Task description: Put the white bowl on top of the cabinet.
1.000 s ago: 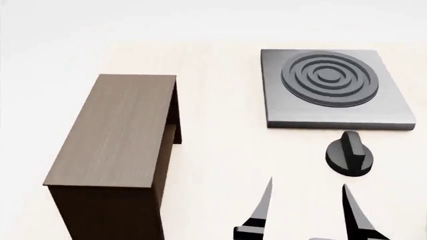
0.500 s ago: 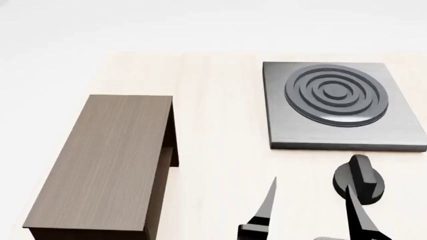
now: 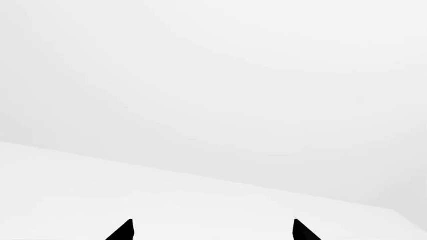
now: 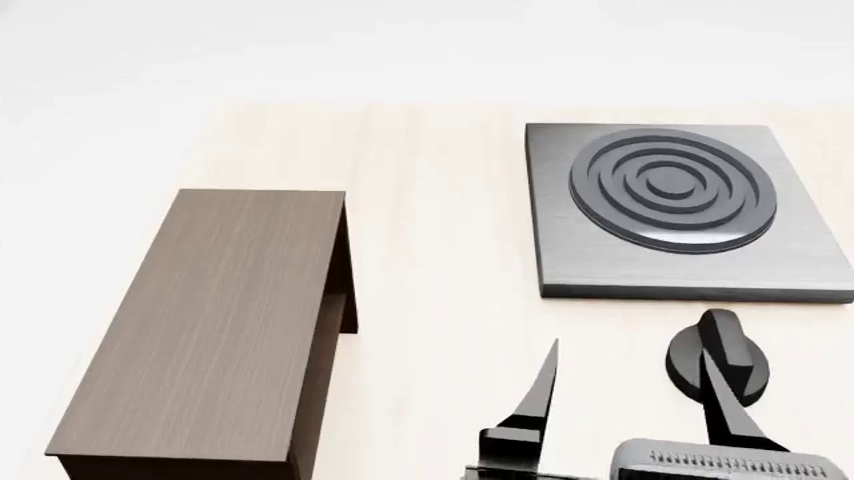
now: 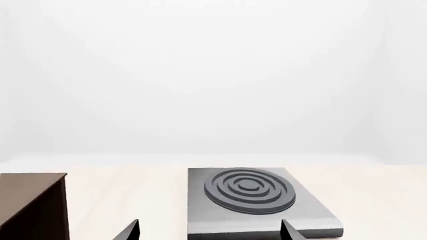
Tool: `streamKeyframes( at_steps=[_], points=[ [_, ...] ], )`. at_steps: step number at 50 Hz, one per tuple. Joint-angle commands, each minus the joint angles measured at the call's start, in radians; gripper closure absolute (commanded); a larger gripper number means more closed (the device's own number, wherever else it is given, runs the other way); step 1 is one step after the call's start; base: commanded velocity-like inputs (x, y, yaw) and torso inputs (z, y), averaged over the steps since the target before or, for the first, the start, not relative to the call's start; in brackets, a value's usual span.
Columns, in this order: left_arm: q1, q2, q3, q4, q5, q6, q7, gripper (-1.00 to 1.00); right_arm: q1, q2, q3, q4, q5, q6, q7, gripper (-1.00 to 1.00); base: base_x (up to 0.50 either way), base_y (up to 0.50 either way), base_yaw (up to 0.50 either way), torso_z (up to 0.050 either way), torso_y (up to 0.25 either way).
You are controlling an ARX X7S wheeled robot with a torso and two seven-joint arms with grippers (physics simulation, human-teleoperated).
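Since half a second ago your view has held steady: the cabinet (image 4: pixel 207 325), the stove plate (image 4: pixel 681 212) and the black knob (image 4: pixel 718 357) sit where they did. What has changed is your right gripper (image 4: pixel 630 395), which has come further into the head view from the bottom edge, so that its grey ribbed body now shows behind the two dark fingers. A second ago the whole scene sat higher in the picture.

Your right gripper's fingers stand well apart with nothing between them; one fingertip overlaps the knob in the head view, though you cannot tell from here whether it touches. Your left gripper (image 3: pixel 212 231) shows only two black fingertips in its wrist view, spread wide and holding nothing, against a plain white background.

The cabinet stands on the pale table (image 4: pixel 427 250), left of the stove plate and well apart from it, its flat top bare. The white bowl is not visible in any view.

No writing or label can be read anywhere.
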Motion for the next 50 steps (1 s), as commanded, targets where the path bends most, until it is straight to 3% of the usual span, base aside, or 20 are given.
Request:
streamKeyframes(
  at_steps=[1, 30, 42, 50],
  points=[
    [0.001, -0.001, 0.003, -0.002, -0.003, 0.003, -0.002, -1.00, 0.051, 0.034, -0.006, -0.062, 0.015, 0.121, 0.013, -1.00, 0.00, 0.00, 0.00, 0.000, 0.000],
    [-0.001, -0.007, 0.012, -0.006, 0.000, 0.006, -0.010, -1.00, 0.175, 0.090, 0.108, -0.299, 0.236, 0.529, 0.056, -1.00, 0.00, 0.00, 0.00, 0.000, 0.000],
    [-0.003, -0.010, 0.016, -0.010, 0.000, 0.006, -0.012, -1.00, 0.185, 0.184, 0.124, -0.305, 0.438, 0.553, 0.188, -1.00, 0.00, 0.00, 0.00, 0.000, 0.000],
    [-0.004, -0.011, 0.019, -0.012, 0.000, 0.007, -0.012, -1.00, 0.174, 0.227, 0.130, -0.295, 0.530, 0.457, 0.272, -1.00, 0.02, 0.00, 0.00, 0.000, 0.000]
  ],
)
